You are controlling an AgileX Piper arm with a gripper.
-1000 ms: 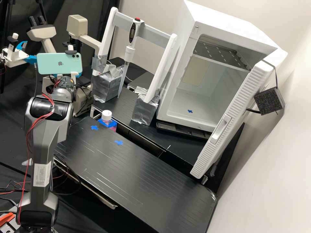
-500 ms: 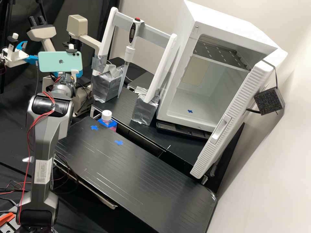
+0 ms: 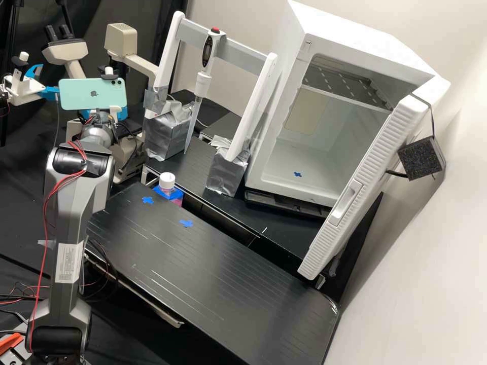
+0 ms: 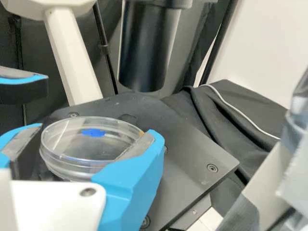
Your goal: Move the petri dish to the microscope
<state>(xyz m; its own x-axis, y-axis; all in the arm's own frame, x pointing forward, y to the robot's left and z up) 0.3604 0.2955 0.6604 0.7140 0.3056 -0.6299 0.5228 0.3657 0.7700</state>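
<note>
Open white cabinet (image 3: 360, 43) — pipette (image 3: 203, 81) — capped bottle (image 3: 167, 183)

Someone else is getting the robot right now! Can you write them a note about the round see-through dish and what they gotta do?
Gripper: its jaws look closed on the clear dish, one on each side.
Where things are: the dish is over the dark flat plate of the microscope. I can't tell if it touches the plate.
Done: dish picked up and brought to the microscope.
Left: probably lower it if it isn't resting yet, open the jaws, then back away gently, minding the black tube above the plate.
</note>
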